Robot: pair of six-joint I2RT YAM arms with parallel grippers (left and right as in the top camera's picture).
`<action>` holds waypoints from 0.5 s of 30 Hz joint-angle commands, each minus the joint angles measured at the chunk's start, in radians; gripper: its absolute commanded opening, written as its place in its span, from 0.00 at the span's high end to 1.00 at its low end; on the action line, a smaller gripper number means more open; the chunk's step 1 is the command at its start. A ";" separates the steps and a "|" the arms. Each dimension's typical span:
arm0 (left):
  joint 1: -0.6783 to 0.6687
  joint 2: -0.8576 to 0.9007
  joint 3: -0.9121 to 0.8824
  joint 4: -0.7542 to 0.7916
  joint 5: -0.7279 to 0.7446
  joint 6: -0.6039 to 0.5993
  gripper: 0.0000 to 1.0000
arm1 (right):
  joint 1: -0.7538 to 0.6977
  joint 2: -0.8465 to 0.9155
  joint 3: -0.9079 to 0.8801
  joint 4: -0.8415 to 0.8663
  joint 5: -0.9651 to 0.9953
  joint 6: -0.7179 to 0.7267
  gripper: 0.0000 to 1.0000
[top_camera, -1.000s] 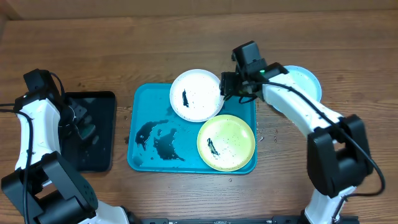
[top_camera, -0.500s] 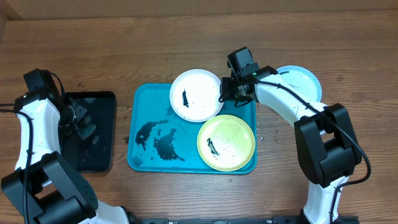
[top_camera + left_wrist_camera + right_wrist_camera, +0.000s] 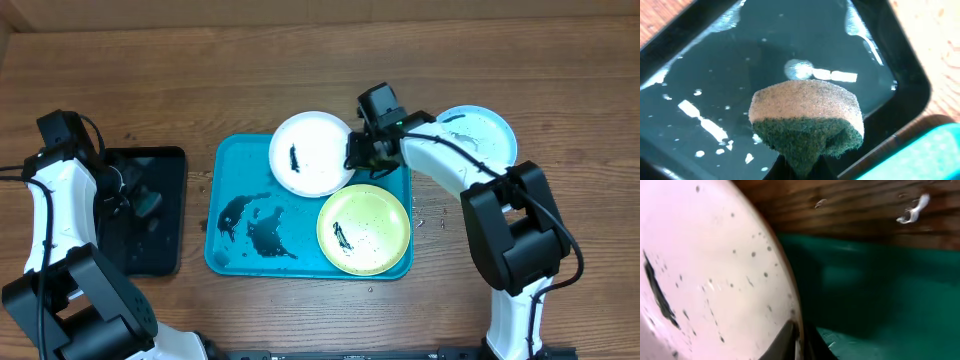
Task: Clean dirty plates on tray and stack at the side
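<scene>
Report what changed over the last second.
The right tool slid left and closed on the rim of the white plate, nudging it slightly left. The yellow-green plate, light blue plate and tray stayed put; the left tool kept the sponge over the black tray.

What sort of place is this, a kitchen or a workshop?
Probably a robotics lab bench, not a kitchen: two robot arms at a wooden table, a smeared white plate and yellow-green plate on a turquoise tray, and a sponge over a black tray of liquid.
</scene>
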 commanded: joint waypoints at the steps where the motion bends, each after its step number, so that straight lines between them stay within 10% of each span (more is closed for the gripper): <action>1: -0.001 0.003 0.001 0.027 0.122 0.037 0.96 | 0.035 0.001 -0.001 0.003 -0.013 0.033 0.96; 15: -0.026 0.003 0.002 0.066 0.676 0.272 0.96 | 0.174 0.001 0.183 -0.169 -0.066 0.169 0.96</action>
